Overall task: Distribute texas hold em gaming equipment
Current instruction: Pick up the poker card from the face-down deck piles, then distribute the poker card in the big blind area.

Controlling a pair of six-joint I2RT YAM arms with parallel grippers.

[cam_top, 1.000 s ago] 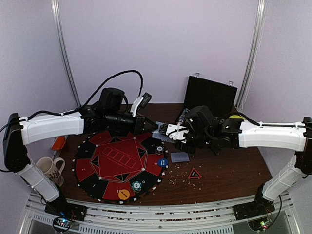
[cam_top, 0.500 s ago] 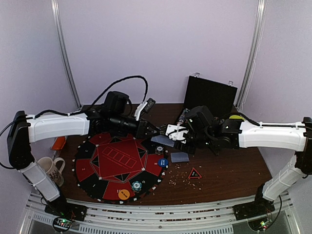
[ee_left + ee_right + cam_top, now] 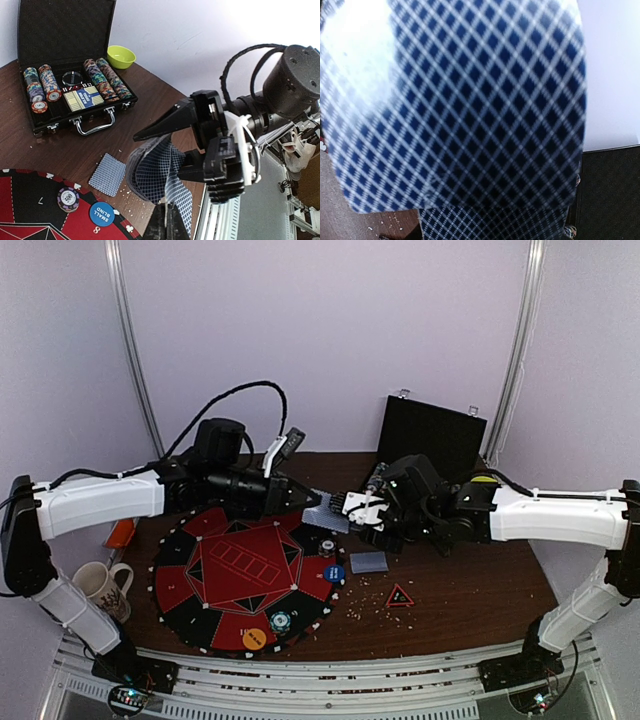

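Right gripper [image 3: 160, 155] clamps bent card stack [image 3: 150, 172] above tabletop [image 3: 65, 150] — left gripper [image 3: 165, 225] narrow, pinching single card [image 3: 179, 200] just below stack; loose card [image 3: 107, 174] flat on tabletop.

My white-shelled, black-jointed left arm [image 3: 100, 498] carries a looping black cable [image 3: 240, 390] above the table [image 3: 470, 605]; my black right gripper [image 3: 157, 155] wears white plates.

Sheaf of blue lattice-backed cards [image 3: 155, 170] – bowed, raised off the table [image 3: 470, 600], single card [image 3: 107, 174] face down on the wood, striped chip stack [image 3: 68, 198] beside blue SMALL BLIND disc [image 3: 102, 214] at the mat [image 3: 240, 570] edge, orange disc [image 3: 254, 639] and teal-edged chip [image 3: 280, 621] – mat's near rim.
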